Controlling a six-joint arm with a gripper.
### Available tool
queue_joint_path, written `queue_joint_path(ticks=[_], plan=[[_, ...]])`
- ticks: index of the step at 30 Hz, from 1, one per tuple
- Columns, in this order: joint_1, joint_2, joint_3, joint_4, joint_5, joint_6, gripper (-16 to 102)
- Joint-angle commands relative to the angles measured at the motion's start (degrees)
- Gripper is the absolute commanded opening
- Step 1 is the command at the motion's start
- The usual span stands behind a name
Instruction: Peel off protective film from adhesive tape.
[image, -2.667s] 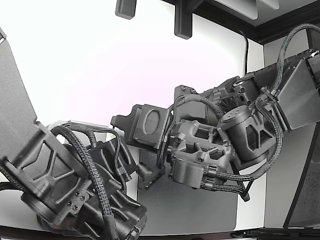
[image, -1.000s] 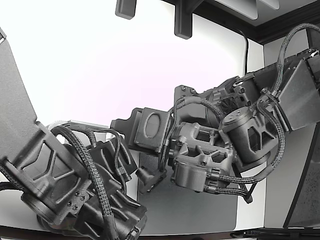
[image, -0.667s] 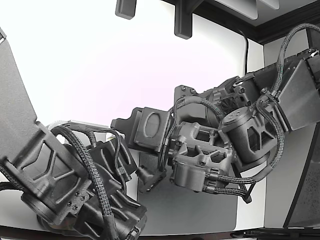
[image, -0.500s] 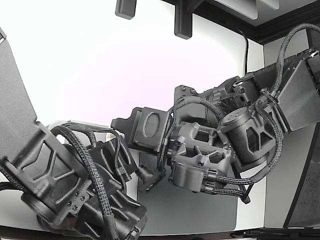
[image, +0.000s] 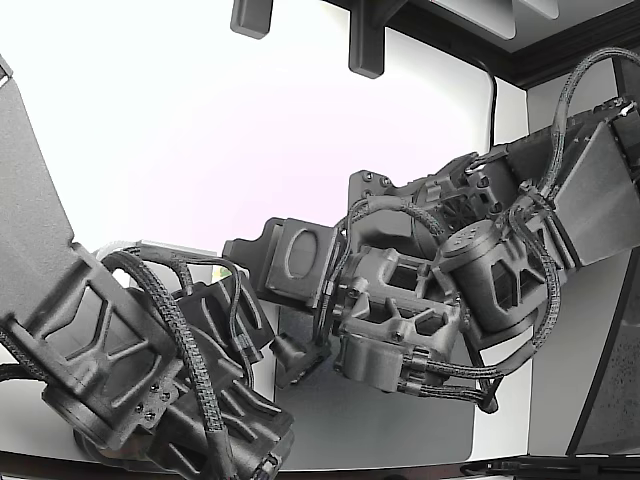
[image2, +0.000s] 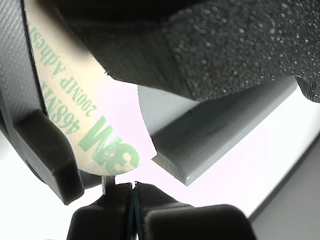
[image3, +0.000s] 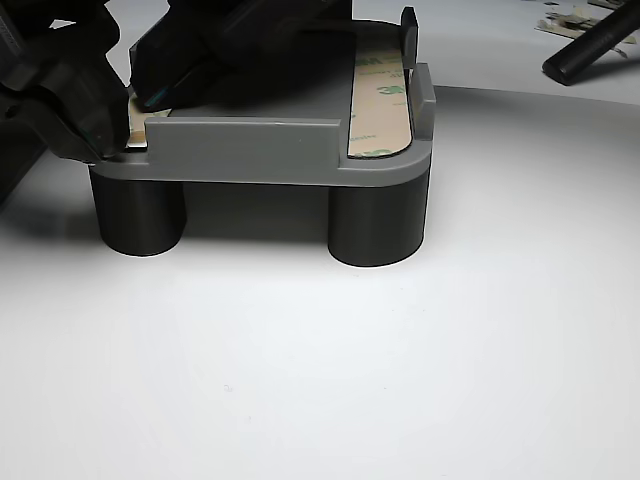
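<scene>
Lying between the fingers (image2: 75, 165): printed film (image2: 95, 140) | grip state unclear

Beige film (image2: 75, 110) with green lettering, grey fixture (image3: 250, 150)

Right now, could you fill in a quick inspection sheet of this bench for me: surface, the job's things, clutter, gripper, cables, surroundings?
Surface: white tabletop, bare in the foreground.
Job's things: grey fixture on dark round legs; tan 3M liner strip lying flat in its channel; another printed liner close to the wrist camera.
Clutter: a dark rod and paper scraps at the far edge.
Gripper: gripper at the fixture's corner; open or shut cannot be told.
Cables: braided cables looped along the arm.
Surroundings: dark frame pieces overhead.
</scene>
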Motion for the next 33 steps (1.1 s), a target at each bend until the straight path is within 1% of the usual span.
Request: queue_joint_path(ticks=[1,33], plan=[[-0.4,0.9,-1.8,0.1,0.1,0.2,-11],[0.7,-0.7,-4.9,3.6,0.4,1.1,-11]])
